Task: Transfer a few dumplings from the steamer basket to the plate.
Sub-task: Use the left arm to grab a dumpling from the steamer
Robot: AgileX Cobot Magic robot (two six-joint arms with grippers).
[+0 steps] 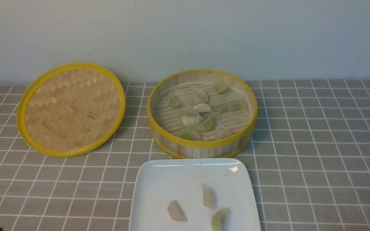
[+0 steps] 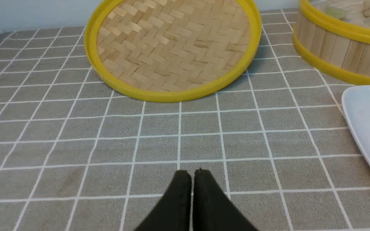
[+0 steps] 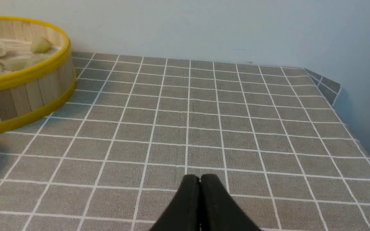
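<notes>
the left claw (image 2: 192, 175) sits closest to its camera, its two black fingers pressed tip to tip with nothing between them, hanging over the grey checked cloth (image 2: 204, 134) on the basket's left. the right claw (image 3: 200, 179) looks the same: fingers closed tight together, holding nothing, above the cloth on the basket's right. beyond the left claw, the woven lid (image 2: 172, 48) with its yellow rim lies to the left of the basket, near it but not touching, tilted up at its far edge toward the pale wall (image 1: 185, 32). the basket (image 1: 201, 146) stands upright and uncovered close to that wall. around ten dumplings (image 1: 191, 120), green and whitish mixed, are spread over its slatted floor, some of them overlapping near the middle. the white plate (image 1: 159, 192) lies just in front of the basket on the robot's side, its far rim almost under the basket's wall, and its near part is cut off by the edge of the front view. three more dumplings lie on the plate, away from the basket: two whitish ones (image 1: 176, 210) (image 1: 208, 195) and a green one (image 1: 218, 219), each apart from the others.
</notes>
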